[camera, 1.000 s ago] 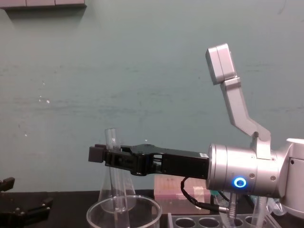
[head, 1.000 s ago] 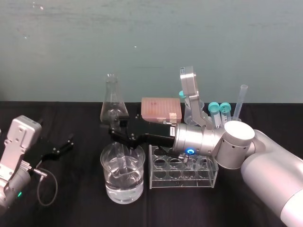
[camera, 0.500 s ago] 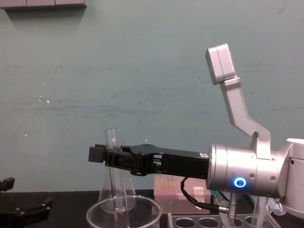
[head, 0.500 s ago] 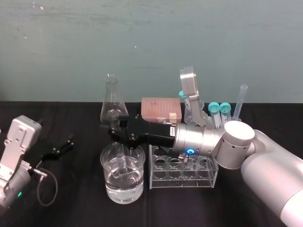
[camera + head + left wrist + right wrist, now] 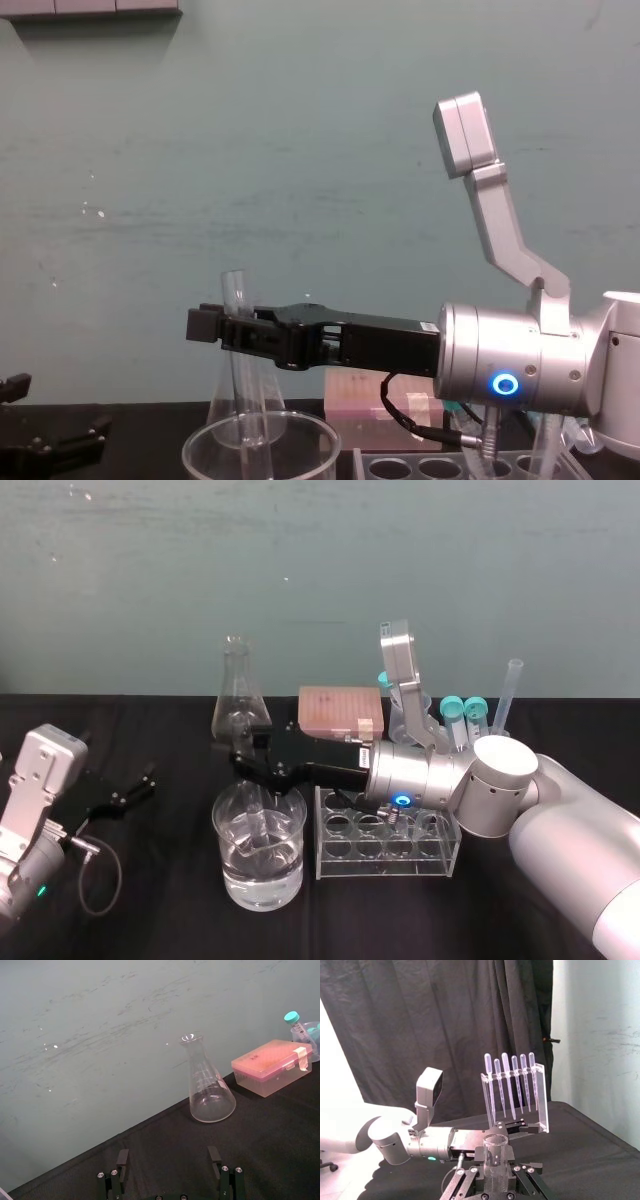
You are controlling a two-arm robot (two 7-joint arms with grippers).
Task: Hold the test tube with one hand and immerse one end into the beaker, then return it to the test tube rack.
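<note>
Right gripper [image 5: 258, 768] – fingers closed on the test tube [image 5: 247, 400], gripping it below its open top. The tube hangs near upright, lower end down inside the beaker [image 5: 232, 880], which holds clear liquid. The test tube rack [image 5: 385, 872] stands just beside the beaker, on its right. The black forearm crosses above the rack's rear holes and partly screens the pink lidded box [image 5: 338, 712] behind it. A conical flask [image 5: 238, 695] stands just behind the gripper; teal-capped tubes [image 5: 465, 720] stand behind the rack. Left gripper [image 5: 143, 785] – parked low at the table's left, fingers apart, holding nothing.

The table [image 5: 150, 900] carries a matte black cloth. A scuffed teal wall [image 5: 300, 570] closes the rear. Beaker, flask and tube are clear glass; the rack is clear plastic with round holes
</note>
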